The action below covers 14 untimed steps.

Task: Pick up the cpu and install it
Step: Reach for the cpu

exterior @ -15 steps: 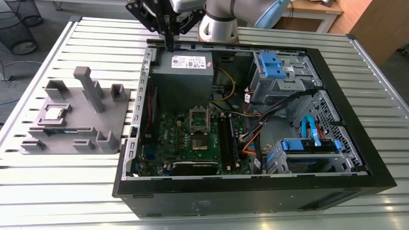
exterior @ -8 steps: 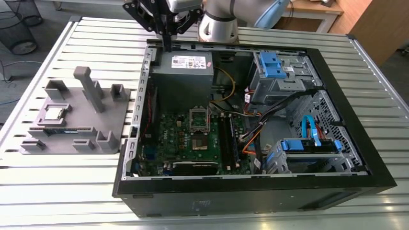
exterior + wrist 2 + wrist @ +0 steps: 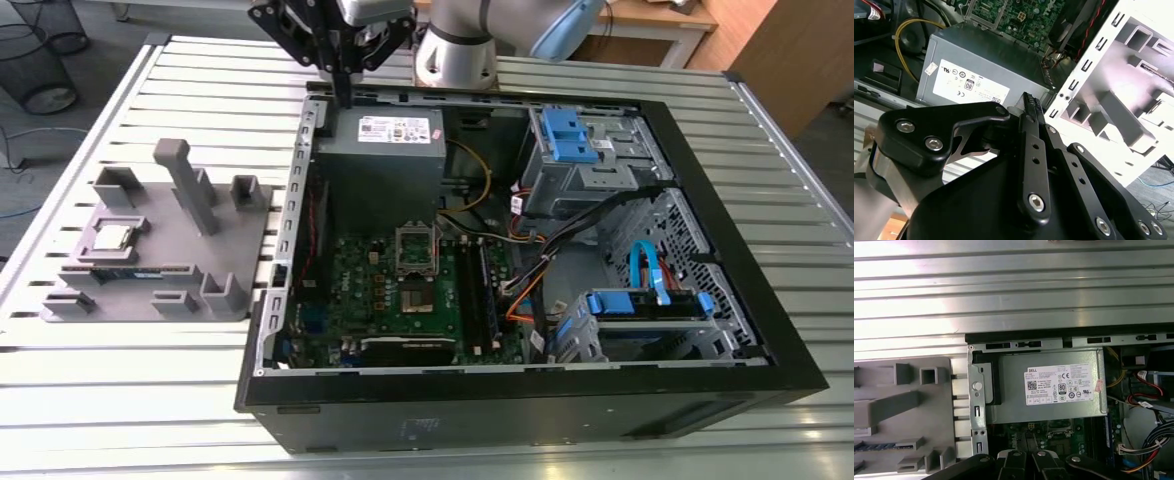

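The cpu (image 3: 110, 237), a small silvery square chip, lies flat in a recess of the grey holder tray (image 3: 200, 260) at the exterior view's left. My gripper (image 3: 342, 88) hangs high over the far edge of the open computer case, above the grey power-supply box (image 3: 380, 135). It is far from the cpu, with its black fingers (image 3: 1028, 107) pressed together and nothing between them. On the green motherboard (image 3: 387, 290) the cpu socket (image 3: 416, 252) stands with its frame open. In the first wrist view the power-supply box (image 3: 1049, 385) sits below me and the tray (image 3: 904, 405) lies beside the case.
The case (image 3: 534, 390) lies on its side on a slatted metal table (image 3: 747, 130), with blue drive brackets (image 3: 567, 135) and bundled cables (image 3: 587, 225) inside. Upright posts (image 3: 180, 175) rise from the tray. A green memory stick (image 3: 134, 272) lies in the tray near the cpu.
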Each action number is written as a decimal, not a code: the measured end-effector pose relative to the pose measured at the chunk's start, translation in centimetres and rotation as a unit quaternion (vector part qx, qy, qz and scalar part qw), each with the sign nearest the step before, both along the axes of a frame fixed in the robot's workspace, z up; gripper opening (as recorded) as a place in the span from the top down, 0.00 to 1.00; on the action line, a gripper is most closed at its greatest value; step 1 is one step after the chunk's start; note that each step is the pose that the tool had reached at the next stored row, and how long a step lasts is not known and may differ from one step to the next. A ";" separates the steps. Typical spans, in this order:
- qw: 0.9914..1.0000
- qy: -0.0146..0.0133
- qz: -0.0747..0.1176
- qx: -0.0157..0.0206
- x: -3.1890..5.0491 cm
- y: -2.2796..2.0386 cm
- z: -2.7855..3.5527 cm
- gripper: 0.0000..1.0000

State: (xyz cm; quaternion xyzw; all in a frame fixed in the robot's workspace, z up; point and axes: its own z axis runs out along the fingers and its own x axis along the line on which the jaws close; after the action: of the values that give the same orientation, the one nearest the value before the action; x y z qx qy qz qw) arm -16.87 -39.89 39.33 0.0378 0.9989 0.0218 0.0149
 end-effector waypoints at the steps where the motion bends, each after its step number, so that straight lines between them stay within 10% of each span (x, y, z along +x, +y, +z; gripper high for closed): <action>1: 1.000 0.000 0.000 0.000 -0.10 0.00 0.00 0.89; 14: 1.000 -0.003 0.000 0.000 -1.92 0.00 -0.01 0.89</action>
State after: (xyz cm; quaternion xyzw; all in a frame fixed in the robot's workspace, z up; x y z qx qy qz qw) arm -18.79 -39.89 39.33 0.0378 0.9989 0.0219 0.0177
